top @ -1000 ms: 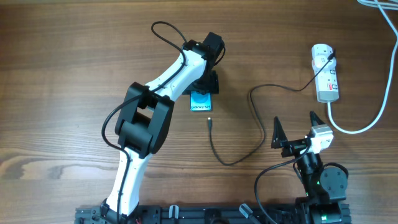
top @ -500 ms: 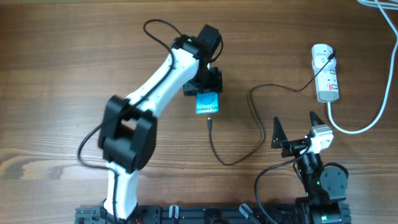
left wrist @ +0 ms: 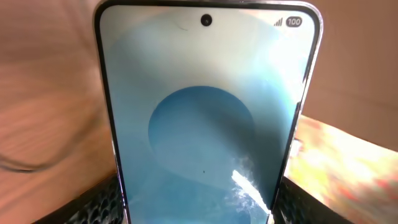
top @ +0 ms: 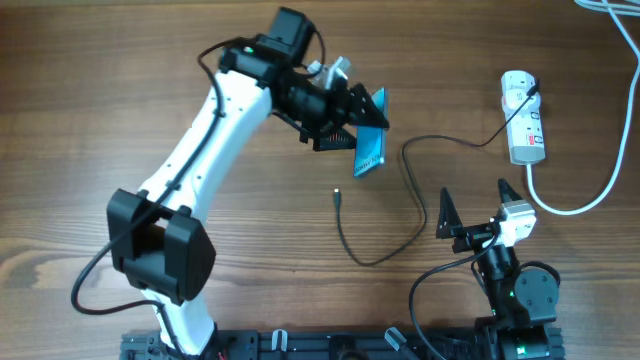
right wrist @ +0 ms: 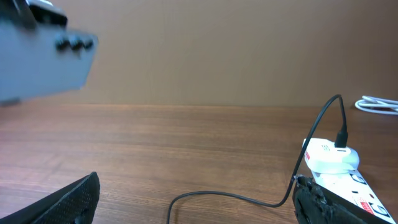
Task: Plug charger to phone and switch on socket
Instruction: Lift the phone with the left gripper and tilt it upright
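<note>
Left gripper (top: 350,120) is pinching the phone (top: 369,150), tilted up above the table (top: 90,90). Right gripper (top: 474,192) sits spread wide near the cable (top: 420,215).

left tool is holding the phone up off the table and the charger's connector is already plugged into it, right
Not quite. The left tool does hold the phone up off the table, but the charger's connector is not plugged into it. The overhead view shows the connector lying loose on the table, apart from the phone.
</note>
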### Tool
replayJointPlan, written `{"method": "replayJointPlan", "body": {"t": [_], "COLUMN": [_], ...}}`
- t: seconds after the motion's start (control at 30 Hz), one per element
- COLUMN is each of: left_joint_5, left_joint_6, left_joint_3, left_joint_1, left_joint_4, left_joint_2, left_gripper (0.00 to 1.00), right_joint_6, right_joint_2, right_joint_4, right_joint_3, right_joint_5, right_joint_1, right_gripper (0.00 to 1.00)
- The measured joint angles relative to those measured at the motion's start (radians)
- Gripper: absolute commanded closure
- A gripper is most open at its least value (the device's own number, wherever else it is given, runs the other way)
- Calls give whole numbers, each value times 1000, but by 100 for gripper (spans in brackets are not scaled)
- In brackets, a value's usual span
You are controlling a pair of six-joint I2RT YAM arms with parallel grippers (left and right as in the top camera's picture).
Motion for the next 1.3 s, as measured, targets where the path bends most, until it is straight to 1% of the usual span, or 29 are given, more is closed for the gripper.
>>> {"method": "replayJointPlan", "body": {"t": [0.07,0.13,0.2,0.3,0.53,0.7,0.97,1.3], "left_joint_5": [83,173,223,259,320,359,377,385], "left_joint_6": [-9,-38,-76,-126,-209,-227,-272,-286], "left_joint_3": [0,0,0,0,0,0,0,0], "left_joint_1": [24,58,92,130,176,180,185,246], "left_joint_4": [0,0,0,0,0,0,16,19], "left_joint_2": [0,0,0,0,0,0,0,0], "left_gripper": [30,28,28,30,31,31,32,33], "right_joint_6": [0,0,0,0,0,0,0,0], "right_joint_2": [0,0,0,0,0,0,0,0], "right_joint_4": [0,0,0,0,0,0,0,0], "right_joint_3": [0,0,0,0,0,0,0,0], "right_joint_5": [0,0,0,0,0,0,0,0], "right_joint_1": [0,0,0,0,0,0,0,0], "right_gripper": [0,0,0,0,0,0,0,0]}}
